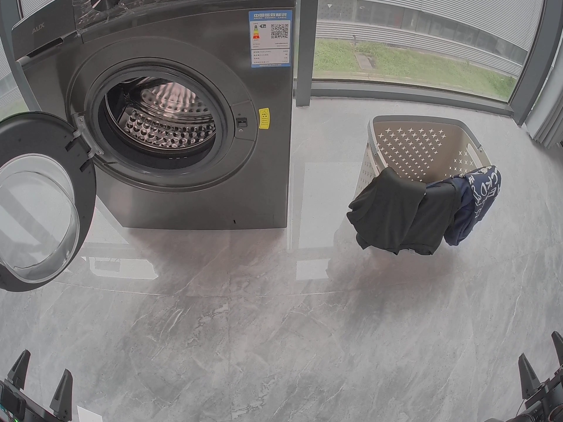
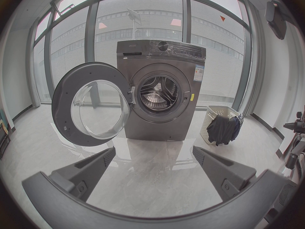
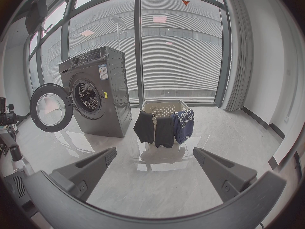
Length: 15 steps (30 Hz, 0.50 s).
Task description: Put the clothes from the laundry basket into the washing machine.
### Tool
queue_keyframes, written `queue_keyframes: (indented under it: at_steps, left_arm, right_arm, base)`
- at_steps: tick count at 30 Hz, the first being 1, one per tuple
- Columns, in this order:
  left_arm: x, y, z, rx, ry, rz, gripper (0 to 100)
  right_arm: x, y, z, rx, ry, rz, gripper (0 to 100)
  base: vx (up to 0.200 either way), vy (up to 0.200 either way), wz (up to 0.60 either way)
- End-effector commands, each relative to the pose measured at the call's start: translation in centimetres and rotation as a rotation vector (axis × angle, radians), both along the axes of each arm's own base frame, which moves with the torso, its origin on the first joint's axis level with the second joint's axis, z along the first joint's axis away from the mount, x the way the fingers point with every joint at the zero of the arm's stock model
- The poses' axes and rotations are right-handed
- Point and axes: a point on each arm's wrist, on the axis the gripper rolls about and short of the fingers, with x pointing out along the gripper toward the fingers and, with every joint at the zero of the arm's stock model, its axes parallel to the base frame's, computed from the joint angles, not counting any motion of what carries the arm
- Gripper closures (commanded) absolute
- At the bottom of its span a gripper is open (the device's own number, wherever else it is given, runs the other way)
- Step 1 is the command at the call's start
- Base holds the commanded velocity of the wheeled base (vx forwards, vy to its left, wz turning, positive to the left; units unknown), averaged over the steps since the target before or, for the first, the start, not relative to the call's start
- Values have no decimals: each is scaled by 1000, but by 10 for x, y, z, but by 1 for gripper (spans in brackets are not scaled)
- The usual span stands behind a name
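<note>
left gripper spread, right gripper spread, dark clothes draped over basket rim

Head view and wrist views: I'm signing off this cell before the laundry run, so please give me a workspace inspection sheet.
Surface: glossy grey stone-look floor, reflective.
Job's things: washing machine, door swung wide open, no clothes visible in the drum; laundry basket on the robot's right, two black garments and a navy garment draped over its front rim.
Clutter: equipment stand at the room's edge.
Grippers: left gripper and right gripper well above the floor, both open, holding nothing.
Cables: nothing seen.
Surroundings: tall windows behind; curtain beside them.
</note>
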Motion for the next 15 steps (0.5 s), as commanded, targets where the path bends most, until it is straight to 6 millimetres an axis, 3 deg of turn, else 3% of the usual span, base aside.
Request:
queue_keyframes:
  at_steps: [1, 5, 15]
  left_arm:
    - [1, 0, -5, -1, 6, 0, 0]
    - [1, 0, -5, -1, 7, 0, 0]
    - [1, 0, -5, -1, 7, 0, 0]
  right_arm:
    - [1, 0, -5, 0, 10, 1, 0]
    - [1, 0, -5, -2, 10, 1, 0]
    - [1, 0, -5, -2, 10, 1, 0]
  base:
    - [0, 0, 0]
    - [0, 0, 0]
    - [0, -200, 0]
